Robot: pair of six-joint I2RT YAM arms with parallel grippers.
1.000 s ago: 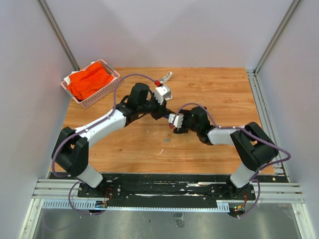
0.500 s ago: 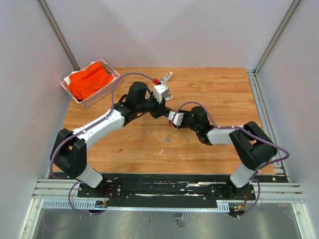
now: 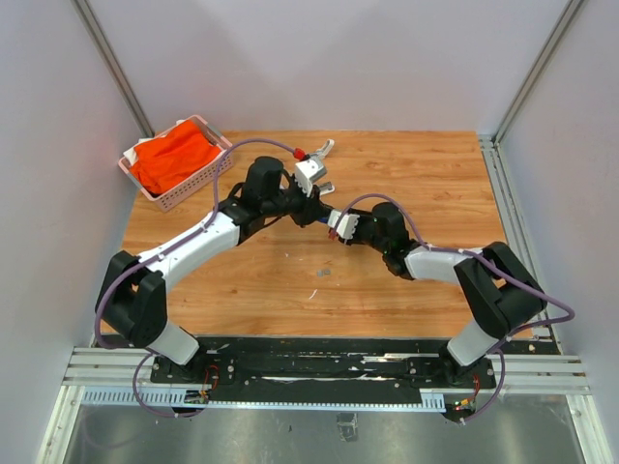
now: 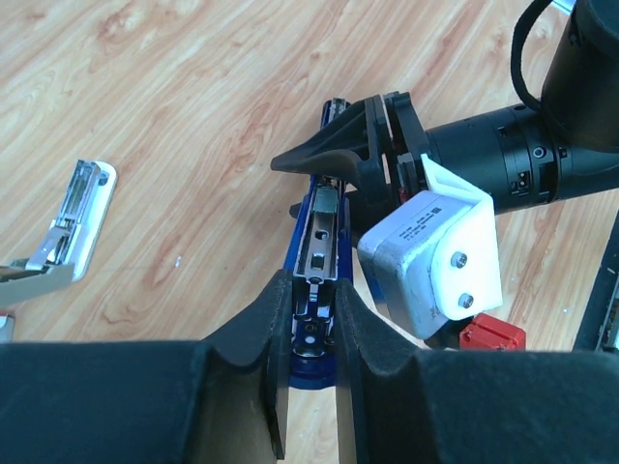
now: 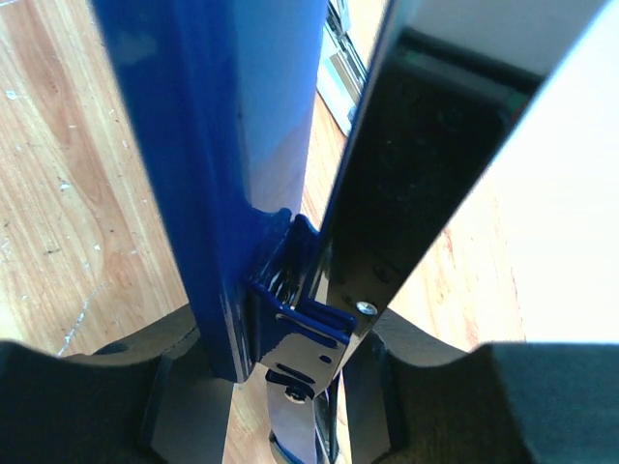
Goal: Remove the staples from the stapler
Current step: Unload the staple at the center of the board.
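A blue stapler (image 3: 326, 217) hangs above the table between my two grippers. My left gripper (image 4: 314, 290) is shut on its rear end, and its open metal channel (image 4: 324, 227) runs away from the fingers. I cannot tell whether staples lie in the channel. My right gripper (image 5: 295, 358) is shut on the stapler's other end, with the blue body (image 5: 222, 145) and chrome hinge (image 5: 309, 387) between its fingers. In the top view the left gripper (image 3: 315, 209) and right gripper (image 3: 336, 222) almost meet. Two tiny grey bits (image 3: 324, 273) on the wood may be staples.
A white and silver stapler (image 3: 319, 150) lies open at the back of the table and also shows in the left wrist view (image 4: 73, 227). A pink basket (image 3: 215, 162) with orange cloth stands at the back left. A small red connector is fixed to the right gripper.
Both grippers, with the blue stapler between them, have moved a little toward the far side of the table. The left grip is unchanged; the right gripper has closed on the stapler.
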